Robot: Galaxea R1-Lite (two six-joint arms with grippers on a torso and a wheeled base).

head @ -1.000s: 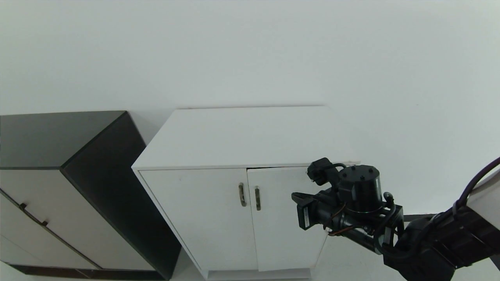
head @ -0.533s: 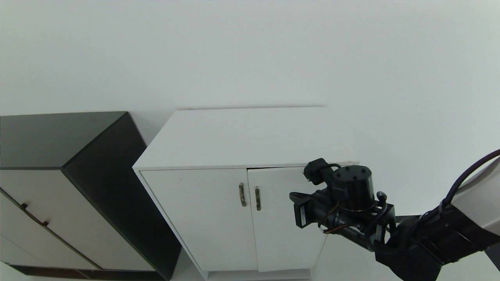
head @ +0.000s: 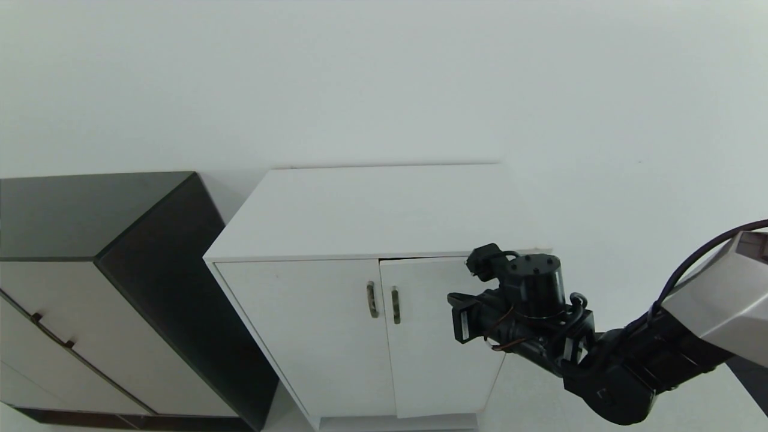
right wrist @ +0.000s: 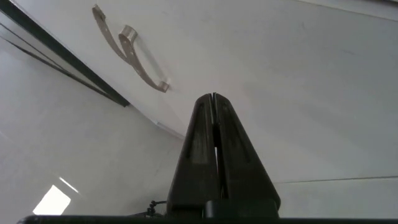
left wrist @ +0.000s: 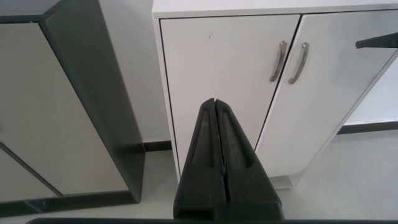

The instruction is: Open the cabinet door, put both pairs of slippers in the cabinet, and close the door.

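The white cabinet (head: 372, 210) stands against the wall with two doors. Its right door (head: 432, 366) sits slightly ajar, with a thin dark gap along its top edge. The left door (head: 312, 336) is flush. Two metal handles (head: 395, 305) run side by side at the middle seam. My right gripper (head: 451, 298) is shut and empty in front of the right door, a little to the right of the handles. In the right wrist view its fingers (right wrist: 205, 137) are pressed together, with the handles (right wrist: 142, 57) beyond them. My left gripper (left wrist: 214, 102) is shut and empty, held back from the cabinet (left wrist: 230, 74) and low.
A taller dark cabinet (head: 150, 270) with pale drawer fronts stands close on the left of the white one. Pale floor (left wrist: 348, 180) lies in front. The tip of the right gripper (left wrist: 376, 42) shows in the left wrist view before the right door.
My right arm's wrist and forearm have shifted left and closer to the cabinet. The gripper tip has stayed almost in place before the right door. The doors have not moved.
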